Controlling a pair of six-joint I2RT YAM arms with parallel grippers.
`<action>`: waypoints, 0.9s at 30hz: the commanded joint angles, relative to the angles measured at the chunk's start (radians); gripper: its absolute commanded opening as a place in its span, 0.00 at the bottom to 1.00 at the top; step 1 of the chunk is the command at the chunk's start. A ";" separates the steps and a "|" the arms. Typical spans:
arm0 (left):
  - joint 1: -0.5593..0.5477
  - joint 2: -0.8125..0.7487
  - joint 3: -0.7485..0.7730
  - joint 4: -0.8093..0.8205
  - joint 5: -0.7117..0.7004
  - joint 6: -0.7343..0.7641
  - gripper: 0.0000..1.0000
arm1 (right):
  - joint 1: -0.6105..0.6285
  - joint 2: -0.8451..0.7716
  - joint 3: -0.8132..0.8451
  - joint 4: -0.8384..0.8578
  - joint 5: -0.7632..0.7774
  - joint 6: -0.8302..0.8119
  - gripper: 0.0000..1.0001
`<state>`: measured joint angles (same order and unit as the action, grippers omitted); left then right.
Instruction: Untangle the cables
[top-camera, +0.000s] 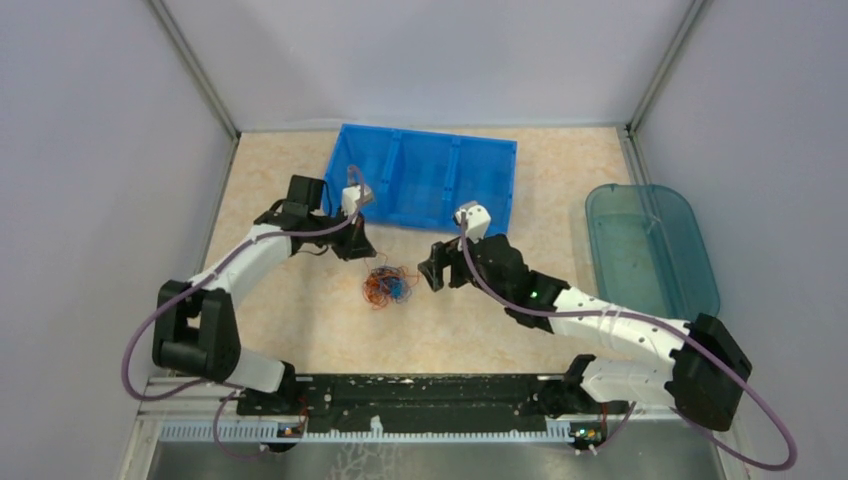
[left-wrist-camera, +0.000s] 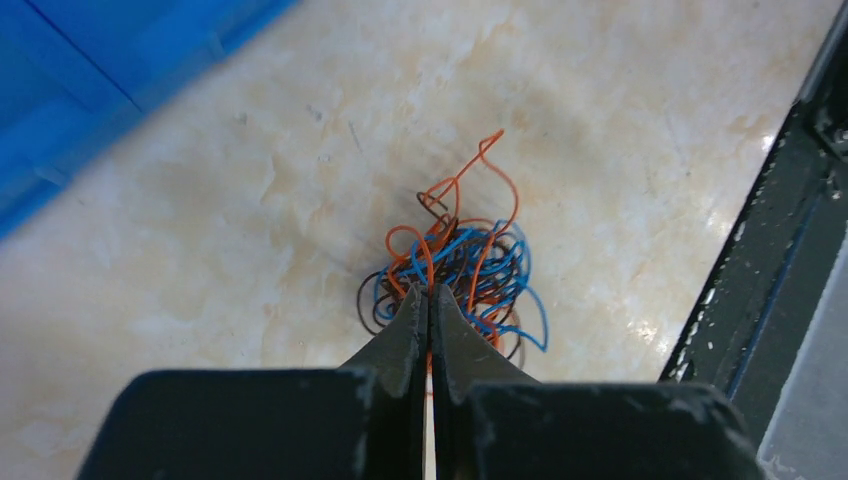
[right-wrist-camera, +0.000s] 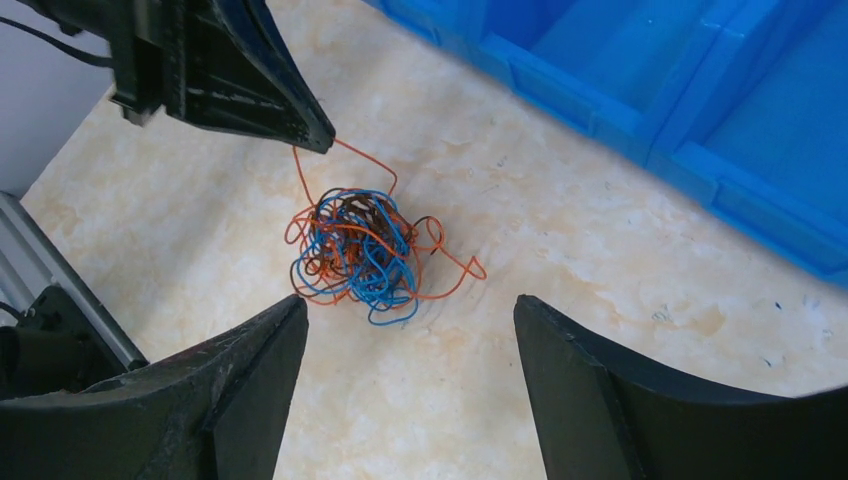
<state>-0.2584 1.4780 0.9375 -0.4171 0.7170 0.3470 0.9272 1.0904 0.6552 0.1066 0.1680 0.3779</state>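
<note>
Surface (top-camera: 300, 330): beige, marbled.
Bin (top-camera: 480, 185): blue, compartmented, at the far side; cut off in both wrist views.
Right gripper (right-wrist-camera: 410, 305): jaws spread wide, holding nothing, near the clump.
Left gripper (left-wrist-camera: 428, 297): jaws clenched on one orange strand; the contact point is hidden behind the tips.
Cables (right-wrist-camera: 355, 245): orange, blue and dark wires in one clump on the surface between the grippers; single strands cannot be traced.

Lab test cell, grey panel walls (top-camera: 100, 150), metal frame (top-camera: 196, 66), blue bin (top-camera: 425, 178)
</note>
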 joint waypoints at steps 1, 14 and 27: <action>-0.007 -0.093 0.077 -0.097 0.094 -0.004 0.00 | 0.003 0.088 0.099 0.166 -0.053 -0.028 0.77; -0.024 -0.255 0.116 -0.201 0.147 -0.101 0.00 | 0.002 0.329 0.187 0.440 -0.229 -0.083 0.82; -0.033 -0.324 0.181 -0.212 0.187 -0.241 0.00 | 0.012 0.314 0.090 0.625 -0.221 -0.062 0.74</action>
<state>-0.2836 1.1786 1.0809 -0.6147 0.8570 0.1677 0.9276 1.4193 0.7269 0.6067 -0.0746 0.3164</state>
